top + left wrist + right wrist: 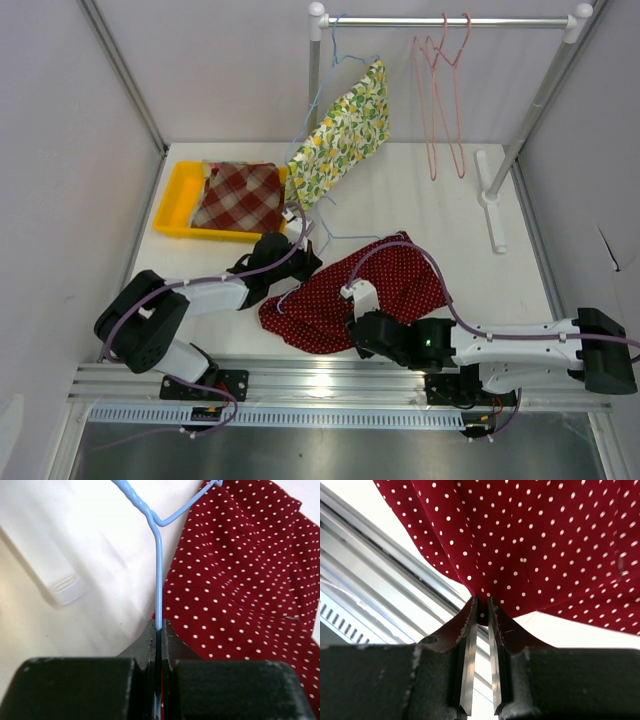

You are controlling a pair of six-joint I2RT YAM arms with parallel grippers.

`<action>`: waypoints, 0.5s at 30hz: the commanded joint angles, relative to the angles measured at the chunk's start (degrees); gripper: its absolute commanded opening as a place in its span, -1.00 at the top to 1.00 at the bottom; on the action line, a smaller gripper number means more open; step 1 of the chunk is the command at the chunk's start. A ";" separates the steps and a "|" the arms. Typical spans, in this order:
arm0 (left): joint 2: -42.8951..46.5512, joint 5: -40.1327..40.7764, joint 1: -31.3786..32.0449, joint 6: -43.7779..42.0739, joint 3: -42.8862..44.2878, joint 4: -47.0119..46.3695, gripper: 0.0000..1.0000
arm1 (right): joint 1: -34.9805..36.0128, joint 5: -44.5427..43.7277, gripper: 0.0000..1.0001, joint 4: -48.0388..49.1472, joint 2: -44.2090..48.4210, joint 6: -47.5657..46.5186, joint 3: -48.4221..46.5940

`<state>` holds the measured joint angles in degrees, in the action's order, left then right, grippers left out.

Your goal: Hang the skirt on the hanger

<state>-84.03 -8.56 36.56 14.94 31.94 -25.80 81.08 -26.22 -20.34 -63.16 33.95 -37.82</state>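
The skirt (385, 285) is dark red with white dots and lies crumpled on the white table, between the two arms. A light blue wire hanger (331, 232) lies at its far left edge. My left gripper (303, 252) is shut on that hanger. In the left wrist view the blue wire (159, 570) runs straight out from between the tips of the left gripper (159, 626), beside the skirt (240, 580). My right gripper (358, 328) is at the skirt's near edge. In its wrist view the right gripper (483, 608) has a fold of the skirt (530, 545) between its part-open tips.
A yellow tray (175, 200) holding a red plaid cloth (240, 196) sits at the back left. A white clothes rack (445, 20) at the back carries a floral garment (345, 135) on a blue hanger and pink hangers (440, 90). The rack's foot (491, 200) rests at the right.
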 commanded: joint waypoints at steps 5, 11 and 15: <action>3.52 3.81 -0.52 0.61 0.14 -1.97 1.00 | 2.50 6.16 0.62 -0.85 2.60 0.94 1.52; 7.38 5.13 0.09 2.20 -0.66 -2.32 1.00 | 6.98 6.62 0.62 2.23 -5.39 0.33 -1.11; 8.88 5.83 1.50 1.67 -0.04 -0.66 1.00 | 7.78 5.66 0.60 3.02 -10.23 1.20 -2.87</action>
<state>-77.84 -5.13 37.32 16.14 31.07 -24.25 88.14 -20.62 -19.44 -71.61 34.48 -37.39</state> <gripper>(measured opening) 0.026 0.197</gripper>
